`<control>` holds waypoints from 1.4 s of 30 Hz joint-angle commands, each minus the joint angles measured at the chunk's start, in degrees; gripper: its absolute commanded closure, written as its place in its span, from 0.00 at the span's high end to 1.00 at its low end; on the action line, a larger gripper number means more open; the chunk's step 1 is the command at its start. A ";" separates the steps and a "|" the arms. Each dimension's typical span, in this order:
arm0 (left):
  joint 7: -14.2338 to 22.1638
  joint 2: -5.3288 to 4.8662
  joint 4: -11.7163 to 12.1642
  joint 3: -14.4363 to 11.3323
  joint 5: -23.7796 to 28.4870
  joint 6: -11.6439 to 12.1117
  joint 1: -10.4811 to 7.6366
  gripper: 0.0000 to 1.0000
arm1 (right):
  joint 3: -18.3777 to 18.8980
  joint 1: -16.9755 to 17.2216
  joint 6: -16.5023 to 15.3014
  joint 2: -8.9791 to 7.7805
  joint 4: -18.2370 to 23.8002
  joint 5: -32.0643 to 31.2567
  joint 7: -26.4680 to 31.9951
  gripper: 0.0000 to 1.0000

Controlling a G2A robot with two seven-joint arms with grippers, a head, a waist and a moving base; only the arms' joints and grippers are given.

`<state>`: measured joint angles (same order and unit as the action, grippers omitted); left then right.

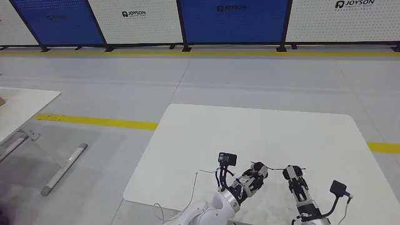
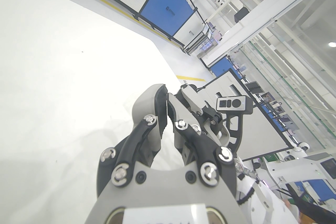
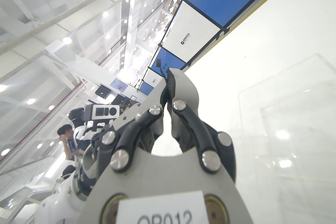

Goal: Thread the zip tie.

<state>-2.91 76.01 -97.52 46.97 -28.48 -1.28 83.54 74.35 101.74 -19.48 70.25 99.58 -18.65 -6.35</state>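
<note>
1. The right gripper (image 3: 168, 78) is clamped on the zip tie (image 3: 159, 63). Its wrist view shows the fingers pressed together, with the thin black strap coming out past the tips and ending in a small dark block.
2. The left gripper (image 2: 167, 94) has its fingers drawn together, the ribbed pads nearly meeting at the tips. Its wrist view does not let me tell whether anything is pinched between them.
3. The white table (image 1: 250, 128) lies under both arms. In the top view the two grippers sit near its front edge, the left one (image 1: 258, 168) and the right one (image 1: 292, 172) close together with their tips turned toward each other.
4. A clear box (image 3: 288, 93) rests on the table off to one side of the right gripper. Its see-through walls and corner edges can be made out in the right wrist view, but I cannot make it out in the top view.
5. From above, the zip tie (image 1: 275, 167) is a fine dark line above the table. It runs from the right gripper across the gap toward the left gripper's tip, and a short piece pokes out on the right gripper's far side. The top view gives the strap's span between the arms, and the right wrist view gives the grip on it.
6. The left wrist view shows the right gripper just beyond its own fingers, its tip close beside them.
</note>
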 commanded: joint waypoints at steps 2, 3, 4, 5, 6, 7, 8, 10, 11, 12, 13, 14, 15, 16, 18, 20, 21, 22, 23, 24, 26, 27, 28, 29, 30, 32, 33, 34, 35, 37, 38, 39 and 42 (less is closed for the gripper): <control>0.00 0.00 0.00 0.00 0.00 0.00 0.00 0.00 | -0.01 0.04 0.00 0.01 0.05 -0.12 0.03 0.00; 0.00 0.00 0.00 0.00 0.00 0.00 0.00 0.00 | -0.04 0.00 0.00 0.02 0.02 -0.13 0.05 0.00; 0.00 0.00 0.00 0.00 0.00 0.00 0.00 0.00 | -0.08 -0.06 0.00 0.03 -0.03 -0.15 0.09 0.00; 0.00 0.00 0.00 0.00 0.00 0.00 0.00 0.00 | -0.13 -0.15 0.00 0.05 -0.10 -0.19 0.13 0.00; 0.00 0.00 0.00 0.00 0.00 0.00 0.00 0.00 | -0.19 -0.20 0.00 0.07 -0.17 -0.24 0.18 0.00; 0.00 0.00 0.00 0.00 0.00 0.00 0.00 0.00 | -0.25 -0.28 0.00 0.09 -0.25 -0.35 0.27 0.00; 0.00 0.00 0.00 0.00 0.00 0.00 0.00 0.00 | -0.30 -0.36 0.00 0.10 -0.35 -0.47 0.34 0.00; 0.00 0.00 0.00 0.00 0.00 0.00 0.00 0.00 | -0.41 -0.54 0.01 0.16 -0.59 -0.69 0.44 0.00; 0.00 0.00 0.00 0.00 0.00 0.00 0.00 0.00 | -0.46 -0.60 0.04 0.18 -0.67 -0.77 0.50 0.00; 0.00 0.00 0.00 0.00 0.00 0.00 0.00 0.00 | -0.51 -0.67 0.10 0.22 -0.73 -0.84 0.54 0.00; 0.00 0.00 0.00 0.00 0.00 0.00 0.00 0.00 | -0.53 -0.71 0.12 0.24 -0.75 -0.89 0.56 0.00; 0.00 0.00 0.00 0.00 0.00 0.00 0.00 0.00 | -0.55 -0.73 0.13 0.26 -0.75 -0.92 0.57 0.00; 0.00 0.00 0.00 0.00 0.00 0.00 0.00 0.00 | -0.57 -0.74 0.14 0.29 -0.72 -0.98 0.58 0.00; 0.00 0.00 0.00 0.00 0.00 0.00 0.00 0.00 | -0.58 -0.75 0.14 0.31 -0.69 -1.01 0.58 0.00; 0.00 0.00 0.00 0.00 0.00 0.00 0.00 0.00 | -0.57 -0.76 0.11 0.35 -0.65 -1.04 0.64 0.00; 0.00 0.00 0.00 0.00 0.00 0.00 0.00 0.00 | -0.62 -0.83 0.16 0.40 -0.60 -1.05 0.76 0.00; 0.00 0.00 0.00 0.00 0.00 0.00 0.00 0.00 | -0.68 -0.92 0.20 0.42 -0.56 -1.00 0.89 0.00; 0.00 0.00 0.00 0.00 0.00 0.00 0.00 0.00 | -0.74 -1.03 0.27 0.45 -0.53 -0.95 1.04 0.00; 0.00 0.00 0.00 0.00 0.00 0.00 0.00 0.00 | -0.85 -1.18 0.31 0.49 -0.49 -0.84 1.34 0.00; 0.00 0.00 0.00 0.00 0.00 0.00 0.00 0.00 | -0.93 -1.35 0.43 0.51 -0.50 -0.70 1.66 0.00; 0.00 0.00 0.00 0.00 0.00 0.00 0.00 0.00 | -1.04 -1.87 0.97 0.57 -0.64 -0.33 2.52 0.00; 0.14 0.03 -0.10 -0.03 0.67 0.38 0.07 0.00 | -1.12 -2.09 1.10 0.58 -0.72 -0.07 3.08 0.00; 0.47 0.05 -0.19 0.05 1.80 1.01 0.12 0.00 | -1.17 -2.30 1.06 0.59 -0.73 0.47 3.81 0.00; 0.88 0.05 -0.18 0.34 3.31 1.97 0.16 0.00 | -1.03 -2.51 0.97 0.58 -0.71 1.30 4.68 0.00; 1.54 0.04 -0.18 0.54 4.77 2.93 0.23 0.00 | -0.83 -2.59 0.96 0.56 -0.66 1.65 5.12 0.00; 1.76 -0.07 -0.12 1.48 6.72 4.39 0.30 0.00 | -0.55 -2.63 0.96 0.53 -0.51 2.11 5.80 0.00; 1.75 -0.14 -0.11 1.84 7.26 5.17 0.50 0.00 | -0.43 -2.64 1.00 0.52 -0.46 2.18 6.19 0.00; 1.88 -0.19 -0.15 2.10 7.84 5.59 0.67 0.00 | -0.36 -2.64 1.04 0.50 -0.40 2.10 6.49 0.00; 2.05 -0.24 -0.21 2.35 8.38 5.97 0.81 0.00 | -0.36 -2.63 0.99 0.49 -0.32 2.06 6.78 0.00; 2.21 -0.35 -0.23 2.79 8.76 6.22 0.99 0.00 | -0.34 -2.51 0.39 0.50 -0.15 2.68 7.24 0.00; 2.21 -0.37 -0.22 2.88 8.84 6.19 1.05 0.00 | -0.17 -2.41 0.03 0.50 -0.09 3.12 7.15 0.00; 2.09 -0.37 -0.13 2.96 8.97 6.05 1.08 0.00 | -0.01 -2.32 0.00 0.50 0.04 3.45 7.08 0.00; 1.79 -0.26 0.29 2.88 9.43 5.06 0.86 0.00 | 0.33 -2.07 0.00 0.46 0.29 3.68 7.24 0.00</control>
<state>-1.05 75.69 -97.35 49.92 -19.21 4.12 84.50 74.63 99.63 -19.51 70.72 99.85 -14.94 0.85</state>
